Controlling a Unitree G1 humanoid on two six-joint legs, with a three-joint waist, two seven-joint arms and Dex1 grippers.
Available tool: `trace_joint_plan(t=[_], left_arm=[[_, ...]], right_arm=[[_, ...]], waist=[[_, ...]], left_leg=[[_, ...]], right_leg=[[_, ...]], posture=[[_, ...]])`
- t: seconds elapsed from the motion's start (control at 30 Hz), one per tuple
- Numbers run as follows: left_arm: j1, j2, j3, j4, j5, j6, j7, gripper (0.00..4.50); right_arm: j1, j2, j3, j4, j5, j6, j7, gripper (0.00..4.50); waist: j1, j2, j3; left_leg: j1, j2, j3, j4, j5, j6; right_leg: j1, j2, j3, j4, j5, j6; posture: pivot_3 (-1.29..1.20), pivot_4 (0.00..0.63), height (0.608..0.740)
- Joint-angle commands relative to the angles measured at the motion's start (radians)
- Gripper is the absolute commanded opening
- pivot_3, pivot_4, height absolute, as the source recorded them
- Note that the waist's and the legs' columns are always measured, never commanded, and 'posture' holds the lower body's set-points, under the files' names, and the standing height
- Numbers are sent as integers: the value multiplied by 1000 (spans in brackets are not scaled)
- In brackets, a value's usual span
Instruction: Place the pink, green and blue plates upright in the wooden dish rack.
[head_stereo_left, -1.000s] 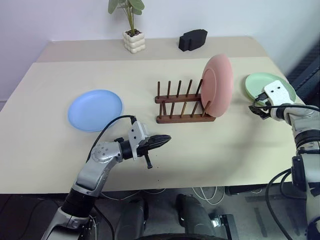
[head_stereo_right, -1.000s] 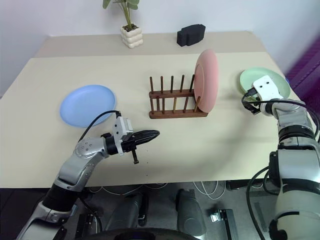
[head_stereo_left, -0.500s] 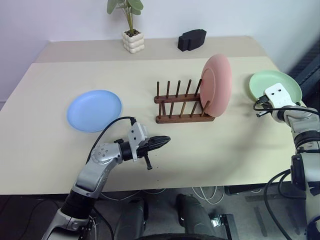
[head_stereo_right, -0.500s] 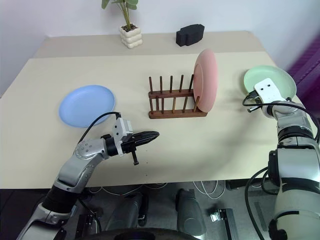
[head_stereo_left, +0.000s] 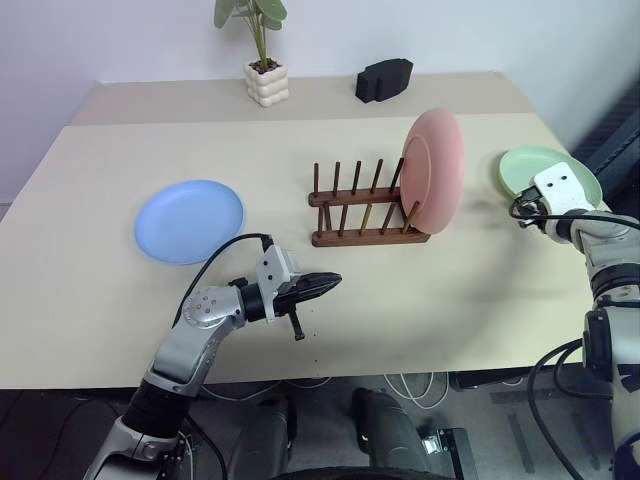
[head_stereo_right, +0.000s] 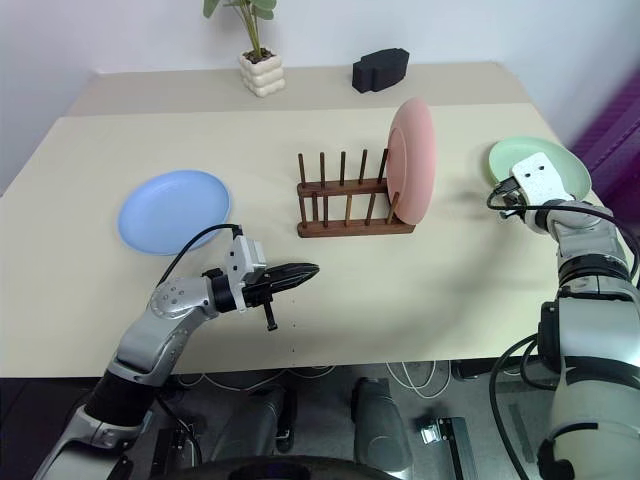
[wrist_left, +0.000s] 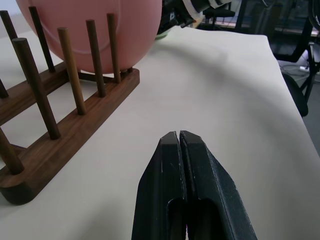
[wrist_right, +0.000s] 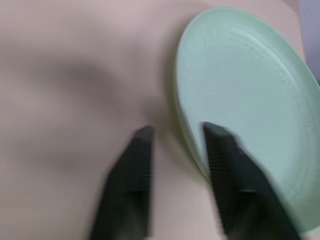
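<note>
Left eye view: pink plate (head_stereo_left: 434, 170) upright in wooden dish rack (head_stereo_left: 364, 205), centre; blue plate (head_stereo_left: 189, 220) flat, left; green plate (head_stereo_left: 545, 170) flat, right edge, right claw (head_stereo_left: 523, 208) at its near rim.
Left wrist view: left claw (wrist_left: 179, 142) closed, empty, over the surface (wrist_left: 225, 100).
Right wrist view: fingers (wrist_right: 220, 145) apart, straddling the green rim.

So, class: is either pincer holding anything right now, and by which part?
Nothing is held. The left pincer is shut and empty; the right pincer is open at the green plate's rim.
</note>
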Motion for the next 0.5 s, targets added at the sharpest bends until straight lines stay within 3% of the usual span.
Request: trace_joint_plan(t=[0.03, 0.4, 0.5], left_arm=[[-12, -5, 0, -27, -4, -5, -1, 0], [-5, -5, 2, -28, -3, -2, 4, 0], [-2, -4, 3, -32, -4, -1, 7, 0]], right_arm=[[-20, -20, -2, -13, -12, 11, -38, 2424], [-48, 2, -48, 9, 25, 121, -15, 2424], [-52, 3, -47, 7, 21, 129, -7, 3747]], waist=[[0, 0, 0], [0, 0, 0], [0, 0, 0]], left_leg=[[0, 0, 0, 0, 0, 0], [0, 0, 0, 0, 0, 0], [0, 0, 0, 0, 0, 0]], right_leg=[[0, 0, 0, 0, 0, 0], [0, 0, 0, 0, 0, 0], [0, 0, 0, 0, 0, 0]], posture=[[0, 150, 734], [0, 150, 734], [0, 150, 734]])
